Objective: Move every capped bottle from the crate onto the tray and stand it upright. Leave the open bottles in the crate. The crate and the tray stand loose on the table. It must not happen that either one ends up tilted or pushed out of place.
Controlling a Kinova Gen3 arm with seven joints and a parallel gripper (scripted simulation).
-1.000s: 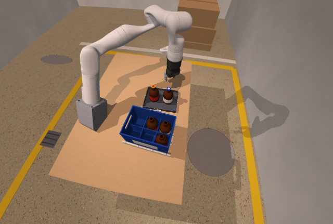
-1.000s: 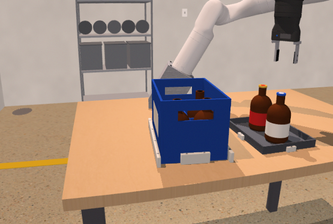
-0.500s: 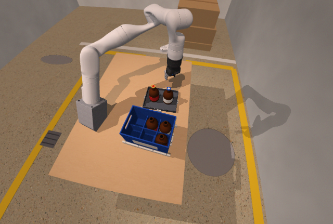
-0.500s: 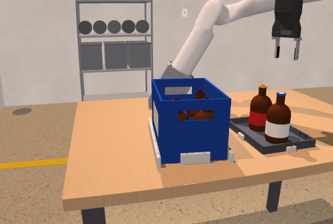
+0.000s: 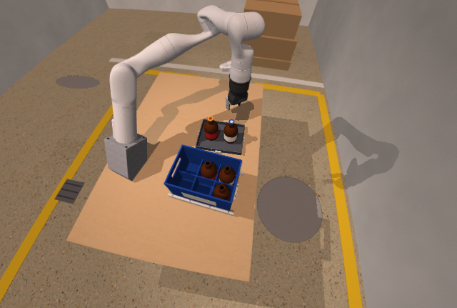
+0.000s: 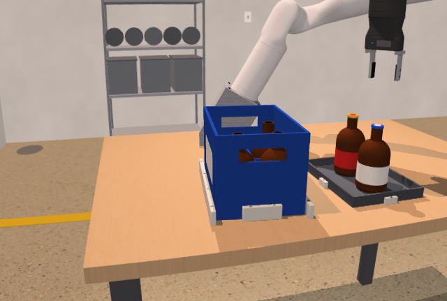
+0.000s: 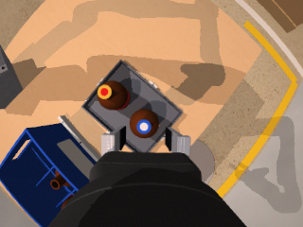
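Note:
A brown bottle with a red label and a yellow-red cap [image 5: 211,128] [image 6: 349,153] [image 7: 114,96] stands upright on the dark tray [image 5: 218,148] [image 6: 352,200] [image 7: 101,121]. A brown bottle with a white label and a blue cap [image 5: 230,133] [image 6: 373,162] [image 7: 144,124] stands upright beside it. The blue crate [image 5: 177,187] [image 6: 260,186] [image 7: 14,175] holds three brown bottles with open necks: one in the middle back cell [image 5: 208,170], one in the right back cell [image 5: 226,175] and one in the right front cell [image 5: 221,192]. My gripper [image 6: 385,70] [image 7: 145,134] is open and empty, high above the tray.
White blocks [image 5: 199,204] [image 6: 261,211] lie along the crate's foot, and small white blocks [image 6: 323,182] [image 6: 390,200] sit at the tray's edges. The crate's walls stand close beside the tray. Cardboard boxes [image 5: 273,23] and a grey shelf [image 6: 153,47] stand away from the table.

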